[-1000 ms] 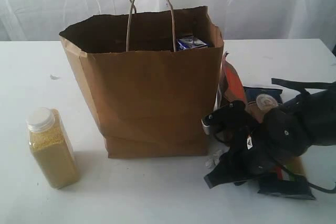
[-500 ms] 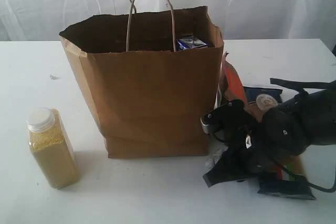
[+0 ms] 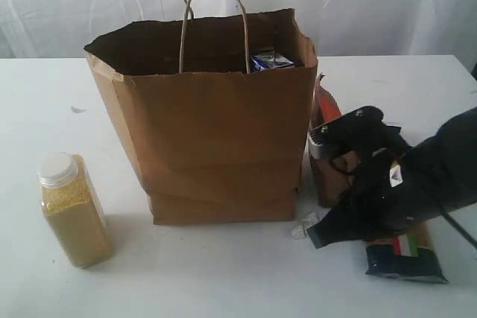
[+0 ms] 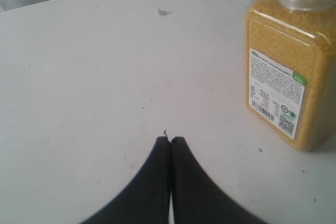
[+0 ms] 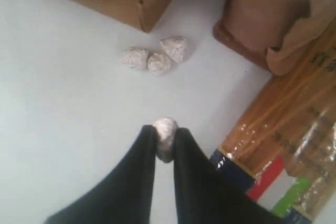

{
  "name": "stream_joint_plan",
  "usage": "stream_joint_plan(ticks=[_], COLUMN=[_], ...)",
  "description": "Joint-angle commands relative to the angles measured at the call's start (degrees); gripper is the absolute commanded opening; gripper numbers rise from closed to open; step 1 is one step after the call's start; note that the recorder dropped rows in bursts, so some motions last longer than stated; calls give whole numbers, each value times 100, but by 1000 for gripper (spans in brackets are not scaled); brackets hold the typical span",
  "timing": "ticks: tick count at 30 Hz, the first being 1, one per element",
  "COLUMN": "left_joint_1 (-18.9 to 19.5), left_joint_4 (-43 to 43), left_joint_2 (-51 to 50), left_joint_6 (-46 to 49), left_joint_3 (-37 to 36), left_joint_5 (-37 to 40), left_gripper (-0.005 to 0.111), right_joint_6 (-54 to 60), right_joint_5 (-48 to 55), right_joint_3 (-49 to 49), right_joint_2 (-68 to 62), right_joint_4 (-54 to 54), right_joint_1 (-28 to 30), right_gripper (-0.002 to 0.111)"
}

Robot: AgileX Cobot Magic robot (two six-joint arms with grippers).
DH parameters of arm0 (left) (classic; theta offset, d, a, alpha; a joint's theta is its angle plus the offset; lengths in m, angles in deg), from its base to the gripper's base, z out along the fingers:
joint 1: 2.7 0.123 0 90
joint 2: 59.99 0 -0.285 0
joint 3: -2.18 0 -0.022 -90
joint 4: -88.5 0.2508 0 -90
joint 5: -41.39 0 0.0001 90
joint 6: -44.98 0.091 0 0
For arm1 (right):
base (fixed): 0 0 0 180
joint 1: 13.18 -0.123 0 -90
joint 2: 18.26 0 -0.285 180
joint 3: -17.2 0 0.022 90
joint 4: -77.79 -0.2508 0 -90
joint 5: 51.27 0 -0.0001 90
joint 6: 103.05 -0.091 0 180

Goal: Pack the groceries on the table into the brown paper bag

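The brown paper bag (image 3: pixel 216 132) stands upright mid-table, and a small blue-white carton (image 3: pixel 270 60) shows inside its right rim. A yellow-grain bottle (image 3: pixel 73 210) with a white cap stands left of the bag. It also shows in the left wrist view (image 4: pixel 291 66), off to one side of my left gripper (image 4: pixel 170 140), which is shut and empty above bare table. Right of the bag stands the brown pouch (image 3: pixel 325 113), with the spaghetti pack (image 3: pixel 406 251) lying nearer the front. My right gripper (image 5: pixel 165 129) is shut on a small whitish speckled lump (image 5: pixel 166 136) just above the table, between the bag's corner and the spaghetti pack (image 5: pixel 283 114).
Three more whitish lumps (image 5: pixel 155 59) lie on the white table (image 3: pixel 223 273) by the bag's front right corner (image 5: pixel 139 3). The pouch (image 5: pixel 262 14) leans close behind them. A white curtain hangs behind the table.
My right gripper's jaws have narrowed onto the small lump. The right wrist has risen and shifted right. The left gripper and the bottle have not moved.
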Motion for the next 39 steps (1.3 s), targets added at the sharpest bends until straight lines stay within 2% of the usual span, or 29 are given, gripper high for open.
stream_joint_plan(ticks=[1, 10, 18, 21, 27, 34, 39], left_joint_1=[22, 22, 22, 22, 22, 22, 22], left_joint_4=[-57, -57, -57, -57, -57, -57, -57], left_joint_2=[29, 29, 29, 29, 29, 29, 29], left_joint_6=[-5, -5, -5, -5, -5, -5, -5], left_joint_3=[-24, -24, -24, -24, -24, -24, -24], left_joint_5=[-2, -2, -2, -2, -2, -2, -2], left_gripper=[0, 0, 0, 0, 0, 0, 0], right_joint_6=[48, 48, 48, 58, 58, -381, -521], right_joint_5=[564, 1529, 1675, 1658, 1670, 1679, 1944], right_joint_3=[-24, -876, -2171, -2792, -3997, -4880, -5465], right_joint_2=[876, 1510, 1093, 712, -57, -723, -1157], right_joint_4=[-69, -212, -172, -147, 201, 1202, 1399], right_joint_1=[-186, -979, -2133, -2378, -2433, -2410, -2361], right_gripper=[0, 0, 0, 0, 0, 0, 0])
